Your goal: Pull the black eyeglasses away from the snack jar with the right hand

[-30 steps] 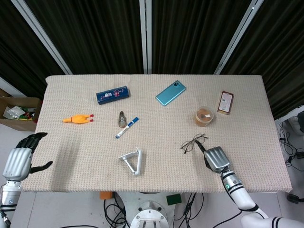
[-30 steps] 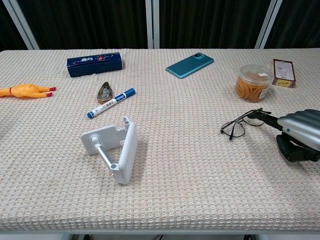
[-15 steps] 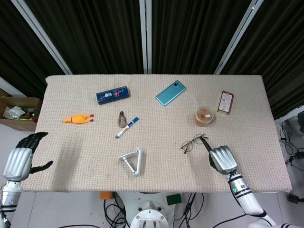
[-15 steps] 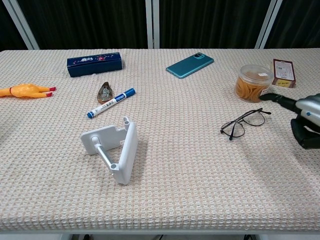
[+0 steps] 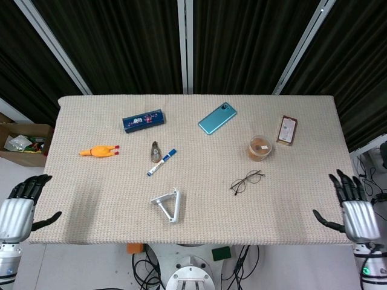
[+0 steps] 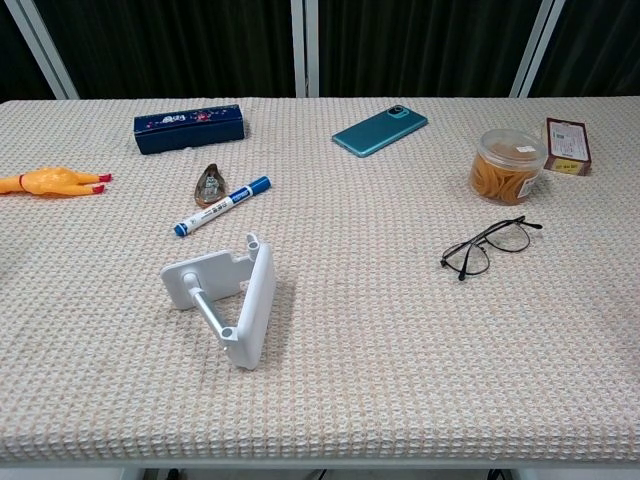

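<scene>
Black eyeglasses (image 5: 247,181) near snack jar (image 5: 260,147) — right hand (image 5: 357,211) off-table, empty

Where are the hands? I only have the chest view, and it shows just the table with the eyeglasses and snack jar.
Observer: The head view shows the right hand off the table's right front corner, fingers spread, holding nothing.
Operator: And the left one?
Observer: The left hand hangs open past the left front corner, also off the table.
Operator: Anything touching the glasses?
Observer: No. The eyeglasses lie alone on the cloth, in front of the snack jar with a clear gap between them.
</scene>
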Robot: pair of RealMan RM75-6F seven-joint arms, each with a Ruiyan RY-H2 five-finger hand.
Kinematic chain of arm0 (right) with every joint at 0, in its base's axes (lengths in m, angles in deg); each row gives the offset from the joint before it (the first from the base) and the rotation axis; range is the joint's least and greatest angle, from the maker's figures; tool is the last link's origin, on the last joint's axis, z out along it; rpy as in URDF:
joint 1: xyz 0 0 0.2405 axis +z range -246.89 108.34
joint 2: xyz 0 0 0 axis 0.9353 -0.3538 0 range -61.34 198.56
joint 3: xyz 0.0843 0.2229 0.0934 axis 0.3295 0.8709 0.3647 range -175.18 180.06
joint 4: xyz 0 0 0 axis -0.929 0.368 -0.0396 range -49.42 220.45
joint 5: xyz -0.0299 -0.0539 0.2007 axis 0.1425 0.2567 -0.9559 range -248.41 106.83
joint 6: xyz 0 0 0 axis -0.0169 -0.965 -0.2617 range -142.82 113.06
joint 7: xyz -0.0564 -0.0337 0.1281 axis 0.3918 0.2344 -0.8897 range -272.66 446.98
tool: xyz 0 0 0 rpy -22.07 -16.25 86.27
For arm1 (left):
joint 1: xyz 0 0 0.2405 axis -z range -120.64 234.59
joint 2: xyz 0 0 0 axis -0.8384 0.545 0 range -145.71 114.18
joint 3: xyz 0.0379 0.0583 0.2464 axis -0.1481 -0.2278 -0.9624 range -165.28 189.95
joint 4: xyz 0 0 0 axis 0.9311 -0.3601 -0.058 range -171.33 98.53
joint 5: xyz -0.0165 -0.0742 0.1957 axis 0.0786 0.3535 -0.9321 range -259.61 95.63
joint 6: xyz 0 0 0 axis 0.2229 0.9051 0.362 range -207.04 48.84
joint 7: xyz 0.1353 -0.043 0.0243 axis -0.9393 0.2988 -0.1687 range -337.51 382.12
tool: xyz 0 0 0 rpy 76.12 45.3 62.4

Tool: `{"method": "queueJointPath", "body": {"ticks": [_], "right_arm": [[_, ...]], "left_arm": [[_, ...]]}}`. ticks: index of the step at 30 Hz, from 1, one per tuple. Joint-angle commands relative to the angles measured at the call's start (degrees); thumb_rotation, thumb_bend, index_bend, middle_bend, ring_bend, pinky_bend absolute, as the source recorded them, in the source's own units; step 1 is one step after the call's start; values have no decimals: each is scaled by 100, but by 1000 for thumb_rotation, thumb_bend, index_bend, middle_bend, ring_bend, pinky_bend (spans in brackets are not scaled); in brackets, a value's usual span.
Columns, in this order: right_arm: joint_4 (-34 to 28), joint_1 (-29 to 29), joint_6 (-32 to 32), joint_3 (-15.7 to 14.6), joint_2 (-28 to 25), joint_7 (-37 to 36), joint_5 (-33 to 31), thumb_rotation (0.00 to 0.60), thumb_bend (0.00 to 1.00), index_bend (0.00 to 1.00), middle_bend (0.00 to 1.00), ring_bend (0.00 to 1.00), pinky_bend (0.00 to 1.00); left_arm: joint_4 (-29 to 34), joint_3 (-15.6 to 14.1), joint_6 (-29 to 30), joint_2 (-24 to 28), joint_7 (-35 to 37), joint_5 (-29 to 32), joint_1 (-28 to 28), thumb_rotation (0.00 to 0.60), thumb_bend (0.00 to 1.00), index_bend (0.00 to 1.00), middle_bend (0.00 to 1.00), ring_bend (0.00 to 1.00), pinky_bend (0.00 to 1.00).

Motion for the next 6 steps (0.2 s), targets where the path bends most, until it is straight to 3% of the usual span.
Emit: {"method": "queueJointPath", "body": {"ticks": [1,6], "right_arm": [[-156,-373,-151,-61,-327,200,-300,382,218,0,0,0,0],[-2,-444,-123,-6,-269,136,-215,382,269,0,0,0,0]], "left_arm": [[-49,-100,134,-38,-215,-55,-151,479,0,164,162,132,231],[-12,-175,271,9,-360,-178,-269,467,0,164,161,132,231]]}}
